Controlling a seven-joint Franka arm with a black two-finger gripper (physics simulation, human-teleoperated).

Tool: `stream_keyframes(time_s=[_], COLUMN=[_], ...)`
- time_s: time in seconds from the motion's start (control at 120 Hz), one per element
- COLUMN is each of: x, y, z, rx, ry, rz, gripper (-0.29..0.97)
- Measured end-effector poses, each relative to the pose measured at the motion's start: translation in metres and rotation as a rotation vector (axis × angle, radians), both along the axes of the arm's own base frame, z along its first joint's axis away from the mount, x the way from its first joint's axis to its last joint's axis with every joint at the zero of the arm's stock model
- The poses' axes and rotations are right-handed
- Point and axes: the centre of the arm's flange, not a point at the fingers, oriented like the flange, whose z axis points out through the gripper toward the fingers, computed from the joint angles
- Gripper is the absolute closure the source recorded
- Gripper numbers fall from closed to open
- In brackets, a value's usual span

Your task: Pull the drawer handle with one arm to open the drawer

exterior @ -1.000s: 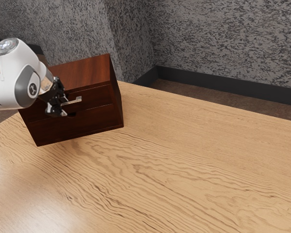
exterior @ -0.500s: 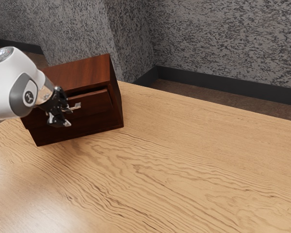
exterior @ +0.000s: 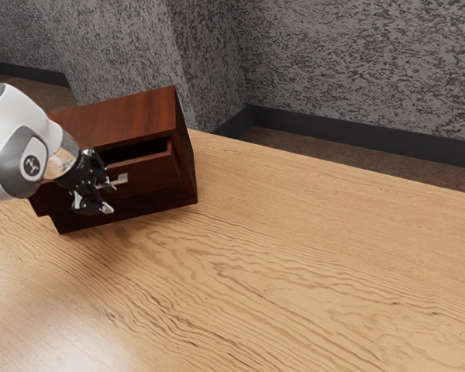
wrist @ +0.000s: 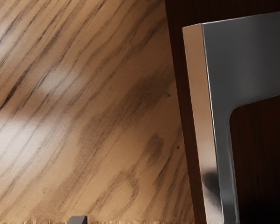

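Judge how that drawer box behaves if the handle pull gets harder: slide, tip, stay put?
Probably slides before it tips: the drawer box is low and broad-based, sitting free on a smooth table. The handle looks like rigid metal, so likely no flex. The drawer is already partly out, so it seems to run easily; the box may stay put.

Plain indoor room in a simulator's render, set up as a robot test bench; not clearly a home, lab or shop.

Shown by a broad table (exterior: 294, 263) of pale, strongly grained wood, rough speckled grey walls (exterior: 356, 54) meeting in a corner behind it, a dark baseboard (exterior: 356, 133) along their foot and a strip of brown floor (exterior: 349, 155); for furnishing, one small dark wooden drawer box (exterior: 132, 116) with a metal handle (exterior: 118, 180), and a white robot arm (exterior: 15, 155) at the exterior view's left.
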Motion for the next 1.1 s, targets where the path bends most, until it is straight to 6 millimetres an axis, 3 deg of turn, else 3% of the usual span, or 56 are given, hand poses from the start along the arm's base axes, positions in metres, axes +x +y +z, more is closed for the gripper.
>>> stream_keyframes(time_s=[0.383, 0.825, 1.1], x=[-0.019, -0.043, -0.058], y=[-0.03, -0.035, -0.05], z=[0.004, 0.005, 0.012], rx=[-0.01, -0.013, 0.005], ry=[-0.011, -0.011, -0.013], rz=[-0.059, -0.069, -0.074], gripper=[0.46, 0.47, 0.48])
